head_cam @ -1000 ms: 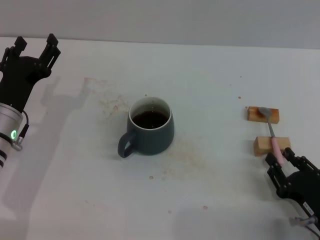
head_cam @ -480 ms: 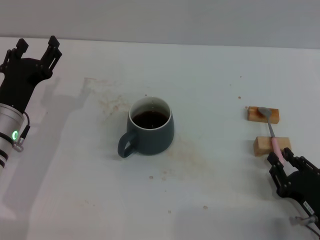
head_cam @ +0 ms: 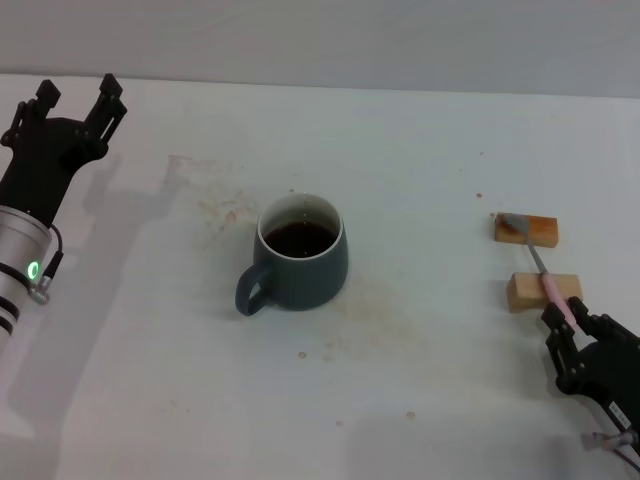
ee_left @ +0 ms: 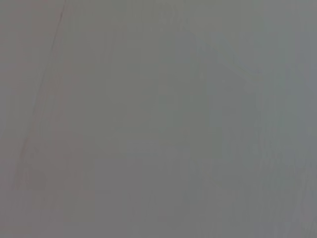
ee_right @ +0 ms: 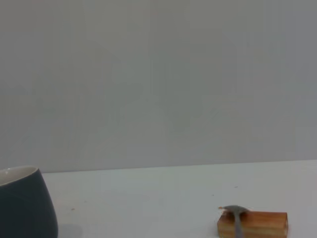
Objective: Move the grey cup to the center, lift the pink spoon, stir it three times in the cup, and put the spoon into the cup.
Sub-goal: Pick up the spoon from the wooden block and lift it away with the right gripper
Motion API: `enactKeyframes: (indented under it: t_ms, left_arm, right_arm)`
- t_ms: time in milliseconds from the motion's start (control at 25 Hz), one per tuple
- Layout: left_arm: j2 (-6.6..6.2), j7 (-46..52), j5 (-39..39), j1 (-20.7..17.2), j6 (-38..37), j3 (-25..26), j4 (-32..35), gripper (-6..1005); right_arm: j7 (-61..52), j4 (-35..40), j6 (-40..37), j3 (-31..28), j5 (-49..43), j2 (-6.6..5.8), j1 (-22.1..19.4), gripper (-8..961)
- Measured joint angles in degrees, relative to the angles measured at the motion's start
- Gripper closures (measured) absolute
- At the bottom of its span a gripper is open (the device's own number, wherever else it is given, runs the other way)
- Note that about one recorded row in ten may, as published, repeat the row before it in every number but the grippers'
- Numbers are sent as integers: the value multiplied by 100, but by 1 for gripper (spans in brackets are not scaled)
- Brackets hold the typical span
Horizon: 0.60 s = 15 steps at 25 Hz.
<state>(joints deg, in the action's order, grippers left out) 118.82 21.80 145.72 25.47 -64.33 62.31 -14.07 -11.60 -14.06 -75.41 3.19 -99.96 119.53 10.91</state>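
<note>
- The grey cup point(head_cam: 303, 252) stands near the middle of the white table point(head_cam: 420, 150), its handle pointing toward 8 o'clock and dark liquid inside. It looks already centred, so that step seems done.
- The pink spoon point(head_cam: 541, 270) lies at about 3 o'clock from the cup, well apart from it. Its metal bowl rests on the far wooden block point(head_cam: 527, 229) and its pink handle crosses the near wooden block point(head_cam: 542, 291).
- The right gripper point(head_cam: 572, 322) sits at 4 o'clock from the cup, jaws closing around the tip of the pink handle, as far as the head view shows.
- Risk: the grip will be at the very end of a slim handle. The spoon may pivot or slip out when lifted, since its bowl end weighs it down.
- Risk: a lift that drags sideways may knock the near block or tip the far one.
- Risk: the cup holds liquid. A fast or off-centre stir may splash it or strike the white rim and shift the cup.
- The left gripper point(head_cam: 70, 110) hangs at 10 o'clock, jaws spread and holding nothing, well clear of the cup.
</note>
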Motion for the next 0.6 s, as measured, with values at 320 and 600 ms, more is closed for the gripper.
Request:
enactKeyframes:
  t_ms: [320, 600]
  left_arm:
    - [0, 0, 0, 2, 43, -9, 0, 172]
    - [0, 0, -6, 2, 63, -9, 0, 172]
  right_arm:
    - [0, 8, 1, -11, 22, 9, -1, 775]
    - [0, 9, 0, -13, 28, 9, 7, 806]
